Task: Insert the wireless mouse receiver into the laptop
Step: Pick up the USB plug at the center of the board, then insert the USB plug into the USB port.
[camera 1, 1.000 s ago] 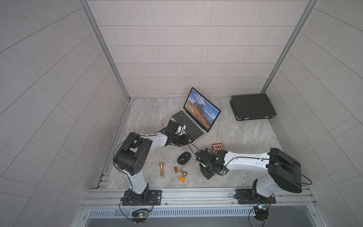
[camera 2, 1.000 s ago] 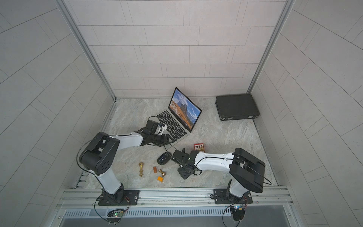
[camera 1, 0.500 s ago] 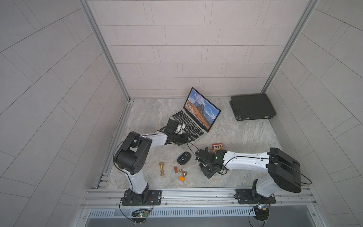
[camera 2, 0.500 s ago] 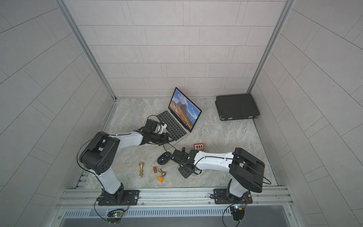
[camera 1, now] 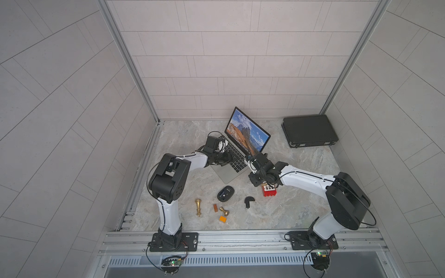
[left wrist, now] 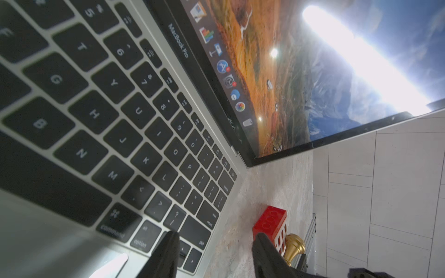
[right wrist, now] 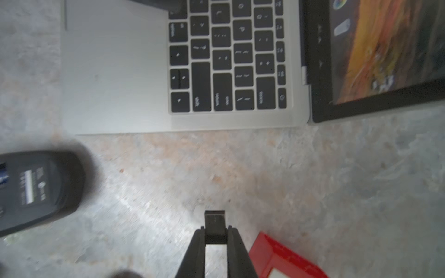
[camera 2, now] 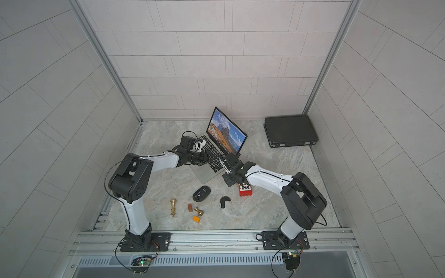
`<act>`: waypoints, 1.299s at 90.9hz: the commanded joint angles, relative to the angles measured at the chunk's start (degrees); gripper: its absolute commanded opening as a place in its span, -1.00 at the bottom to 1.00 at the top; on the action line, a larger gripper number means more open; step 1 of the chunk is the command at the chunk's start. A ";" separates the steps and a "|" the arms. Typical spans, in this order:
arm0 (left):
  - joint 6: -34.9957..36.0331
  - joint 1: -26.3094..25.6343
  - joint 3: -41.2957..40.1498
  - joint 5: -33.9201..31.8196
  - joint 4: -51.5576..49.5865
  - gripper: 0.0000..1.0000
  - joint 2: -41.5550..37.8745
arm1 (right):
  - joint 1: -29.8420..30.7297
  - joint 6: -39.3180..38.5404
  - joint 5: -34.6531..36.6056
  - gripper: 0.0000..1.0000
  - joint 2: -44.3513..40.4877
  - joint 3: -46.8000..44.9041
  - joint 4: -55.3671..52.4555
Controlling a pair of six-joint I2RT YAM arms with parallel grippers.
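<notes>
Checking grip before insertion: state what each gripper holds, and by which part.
Right gripper pinches the tiny dark USB mouse receiver by its rear half, front end protruding. Left gripper holds nothing.

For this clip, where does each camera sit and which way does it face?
Top views: high above the front rail, looking down at the table; left arm and right arm show base to wrist, beside the laptop.
Left wrist: on the left arm, low over the keyboard, facing the screen; the open left hand shows two fingertips.
Right wrist: on the right arm, facing down toward the laptop's side edge; the right hand pinches the wireless mouse receiver.
Shared: both wrist views catch the keyboard corner and red brick.
</notes>
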 commanded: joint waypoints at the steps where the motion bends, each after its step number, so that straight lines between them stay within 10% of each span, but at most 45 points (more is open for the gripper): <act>1: -0.90 -0.13 2.25 3.01 1.06 0.02 2.70 | -2.80 -5.10 -0.96 -0.65 3.63 1.79 4.06; 118: 3.00 -2.39 9.90 6.72 -4.32 -0.31 12.06 | -5.56 -2.78 -7.97 -0.63 15.07 4.26 10.24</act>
